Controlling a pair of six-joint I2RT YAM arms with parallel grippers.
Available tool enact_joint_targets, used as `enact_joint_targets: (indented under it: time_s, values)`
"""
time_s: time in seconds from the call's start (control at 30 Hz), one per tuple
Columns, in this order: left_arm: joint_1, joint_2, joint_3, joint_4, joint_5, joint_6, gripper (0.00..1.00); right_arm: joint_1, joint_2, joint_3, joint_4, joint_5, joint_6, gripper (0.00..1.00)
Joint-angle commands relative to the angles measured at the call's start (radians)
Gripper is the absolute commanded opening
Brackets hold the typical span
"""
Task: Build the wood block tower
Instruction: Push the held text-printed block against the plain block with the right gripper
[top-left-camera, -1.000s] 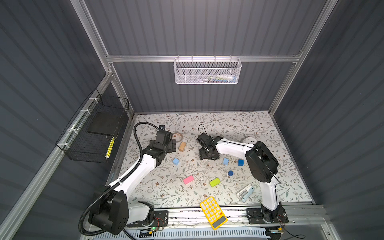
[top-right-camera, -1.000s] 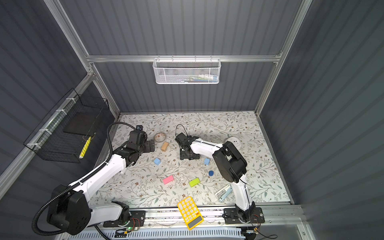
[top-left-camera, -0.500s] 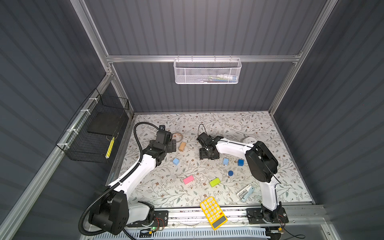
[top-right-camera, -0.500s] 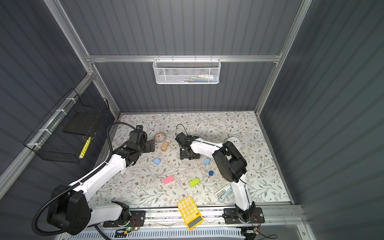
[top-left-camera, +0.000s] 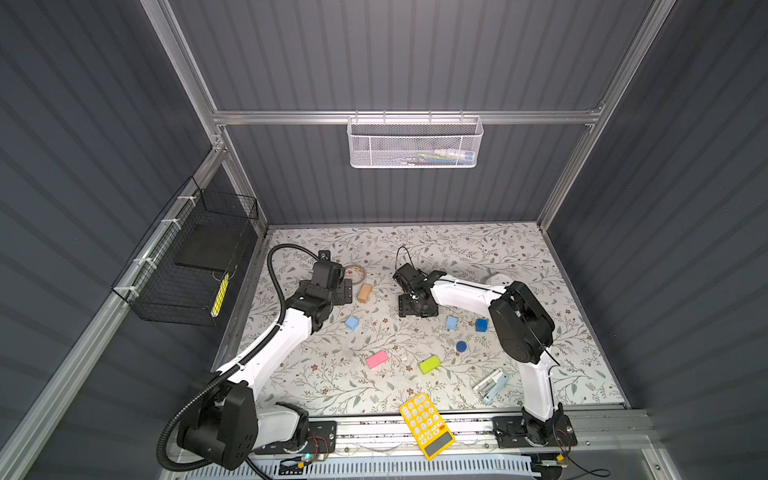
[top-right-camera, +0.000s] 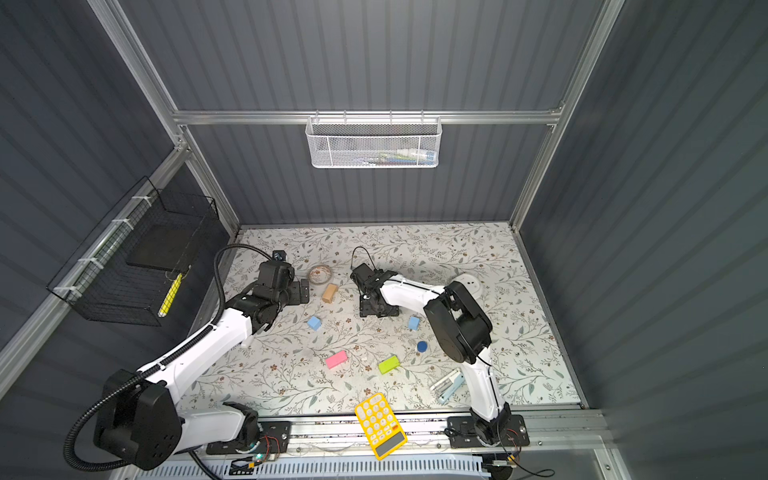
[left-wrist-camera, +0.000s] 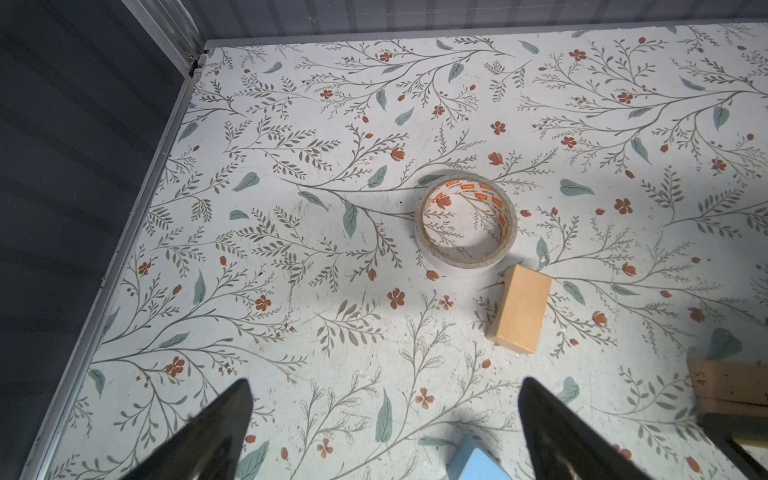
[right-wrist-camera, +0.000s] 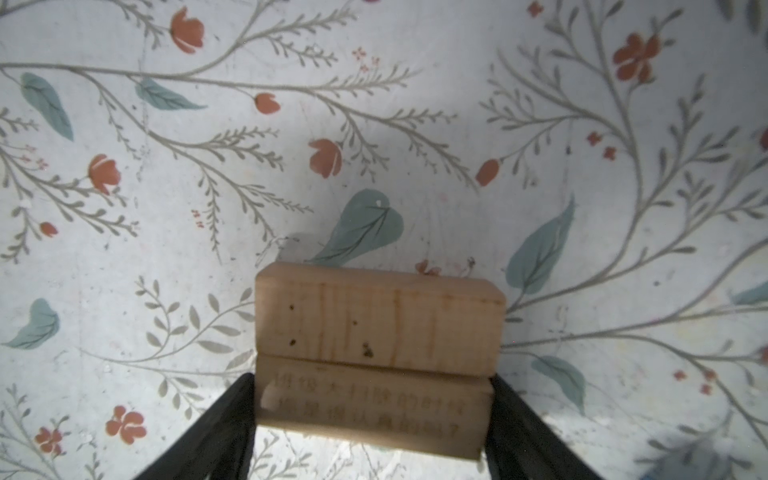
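Nothing visibly shifts from a second ago: both arms and every loose block sit where they were.

By my reading the tower is barely begun, with only its base being laid. Low in the centre of the right wrist view, a plain tan bar (right-wrist-camera: 376, 320) and a printed tan bar (right-wrist-camera: 370, 409) touch along their long edges, apparently side by side, with nothing on top.

The left arm (top-left-camera: 274, 345) rises from lower left toward left of centre. The right arm (top-left-camera: 461, 289) stretches from lower right to mid-frame, wrist turned down.

The left gripper (left-wrist-camera: 384, 382) is spread wide and empty, just short of a third tan bar (left-wrist-camera: 519, 309).

The right gripper (right-wrist-camera: 372, 380) has a finger at each end of the printed bar. I cannot tell whether it is gripping.

Still to stack, scattered across the middle of the mat (top-left-camera: 519, 266), are:
- pink bar (top-left-camera: 377, 359)
- lime-green bar (top-left-camera: 429, 364)
- left light-blue cube (top-left-camera: 352, 323)
- right light-blue cube (top-left-camera: 451, 323)
- dark-blue cube (top-left-camera: 481, 325)
- dark-blue cylinder (top-left-camera: 461, 346)
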Motion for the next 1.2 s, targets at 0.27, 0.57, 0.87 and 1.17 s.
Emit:
enact_joint_targets:
  time_s: [0.27,0.57,0.87,1.17]
  values:
    - [0.000,-0.001,0.029,-0.002,-0.008,0.012,0.99,-0.010,0.036,0.000,-0.050,0.020,-0.002,0.83]
    - [0.000,0.002,0.031,-0.003,-0.009,0.014,1.00,-0.013,0.034,0.001,-0.050,0.019,-0.003,0.88]
    - [0.000,0.004,0.031,-0.004,-0.010,0.016,0.99,-0.013,0.024,0.005,-0.040,0.007,-0.014,0.95]
    - [0.000,-0.002,0.033,-0.009,-0.008,0.013,0.99,-0.013,-0.027,-0.002,-0.031,-0.005,-0.028,0.99]
